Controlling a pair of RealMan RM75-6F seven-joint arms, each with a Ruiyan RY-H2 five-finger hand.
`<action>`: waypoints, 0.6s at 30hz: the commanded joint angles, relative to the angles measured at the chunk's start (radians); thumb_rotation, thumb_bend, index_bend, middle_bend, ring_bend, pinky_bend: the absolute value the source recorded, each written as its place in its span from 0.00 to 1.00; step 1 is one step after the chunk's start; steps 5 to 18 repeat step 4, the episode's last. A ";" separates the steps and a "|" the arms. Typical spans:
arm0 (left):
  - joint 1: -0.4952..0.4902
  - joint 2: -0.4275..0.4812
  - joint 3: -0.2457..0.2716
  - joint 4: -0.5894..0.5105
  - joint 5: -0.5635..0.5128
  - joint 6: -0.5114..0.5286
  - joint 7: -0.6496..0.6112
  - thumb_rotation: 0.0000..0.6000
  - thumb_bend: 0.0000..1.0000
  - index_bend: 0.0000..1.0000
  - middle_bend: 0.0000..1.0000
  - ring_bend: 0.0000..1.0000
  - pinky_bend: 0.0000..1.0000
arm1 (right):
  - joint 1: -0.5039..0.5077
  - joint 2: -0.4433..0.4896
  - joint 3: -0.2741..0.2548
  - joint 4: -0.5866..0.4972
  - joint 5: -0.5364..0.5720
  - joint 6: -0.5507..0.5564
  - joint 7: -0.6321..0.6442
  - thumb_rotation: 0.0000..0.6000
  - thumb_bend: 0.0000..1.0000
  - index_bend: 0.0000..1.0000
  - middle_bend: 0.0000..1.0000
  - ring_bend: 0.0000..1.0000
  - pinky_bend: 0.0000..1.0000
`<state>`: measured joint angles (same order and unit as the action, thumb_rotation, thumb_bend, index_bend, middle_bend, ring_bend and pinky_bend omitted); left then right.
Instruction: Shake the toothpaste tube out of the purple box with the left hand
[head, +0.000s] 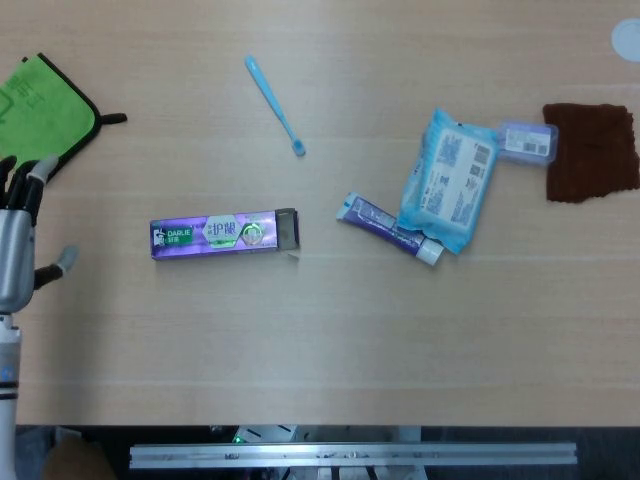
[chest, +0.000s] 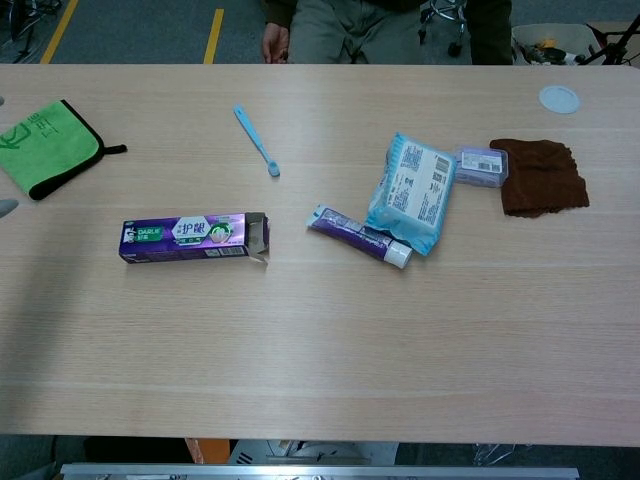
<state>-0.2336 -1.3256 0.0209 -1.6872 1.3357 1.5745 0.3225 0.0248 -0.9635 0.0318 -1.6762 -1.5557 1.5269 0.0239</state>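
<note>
The purple box (head: 224, 233) (chest: 192, 238) lies flat on the table, its open flap end facing right. The purple toothpaste tube (head: 390, 228) (chest: 359, 237) lies apart from it to the right, its white cap toward the front, partly tucked under a blue packet. My left hand (head: 20, 238) shows at the far left edge of the head view, well clear of the box, fingers spread and holding nothing. In the chest view only a fingertip (chest: 6, 207) of it shows at the left edge. My right hand is not visible.
A green cloth (head: 40, 115) lies at the back left, a blue toothbrush (head: 275, 104) behind the box. The blue packet (head: 450, 180), a small lilac pack (head: 526, 142) and a brown cloth (head: 590, 150) lie at the right. A white disc (chest: 559, 98) sits far back right.
</note>
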 joint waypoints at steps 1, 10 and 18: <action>0.017 0.015 0.016 -0.012 0.021 0.004 0.008 1.00 0.16 0.15 0.21 0.13 0.32 | 0.000 0.001 0.001 0.000 -0.001 0.002 0.001 1.00 0.28 0.39 0.40 0.38 0.44; 0.025 0.021 0.020 -0.023 0.043 0.003 0.020 1.00 0.16 0.15 0.21 0.13 0.32 | 0.000 -0.001 0.002 0.001 -0.002 0.003 0.002 1.00 0.28 0.39 0.40 0.38 0.44; 0.025 0.021 0.020 -0.023 0.043 0.003 0.020 1.00 0.16 0.15 0.21 0.13 0.32 | 0.000 -0.001 0.002 0.001 -0.002 0.003 0.002 1.00 0.28 0.39 0.40 0.38 0.44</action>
